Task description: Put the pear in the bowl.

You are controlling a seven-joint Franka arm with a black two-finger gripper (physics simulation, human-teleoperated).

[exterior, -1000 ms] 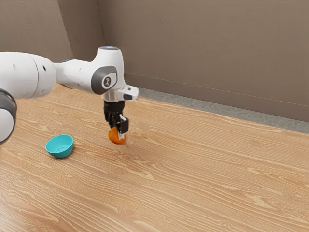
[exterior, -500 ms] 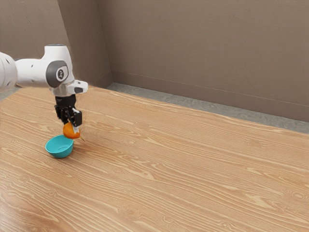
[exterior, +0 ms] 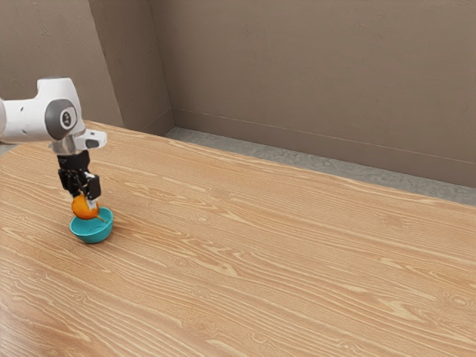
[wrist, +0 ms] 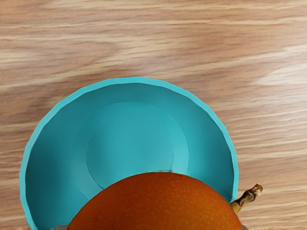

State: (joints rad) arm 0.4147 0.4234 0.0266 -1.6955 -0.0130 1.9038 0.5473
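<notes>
Nearest in the wrist view, the pear (wrist: 156, 206) pokes its stem (wrist: 248, 195) past the bowl (wrist: 132, 143), the bench (wrist: 268, 124) beyond; the exterior view adds the gripper (exterior: 85, 199), closed on the pear, which hangs beneath it, over the bowl.

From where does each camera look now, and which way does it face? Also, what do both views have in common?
Exterior view: beside my arm, facing slantwise down over the table toward the wall; the arm enters from the exterior view's left, its gripper shut on the pear.
Wrist view: on my hand, facing down past the pear into the bowl; pale bits beside the pear may be my fingertips.
Shared: pear, bowl and wooden tabletop.
</notes>
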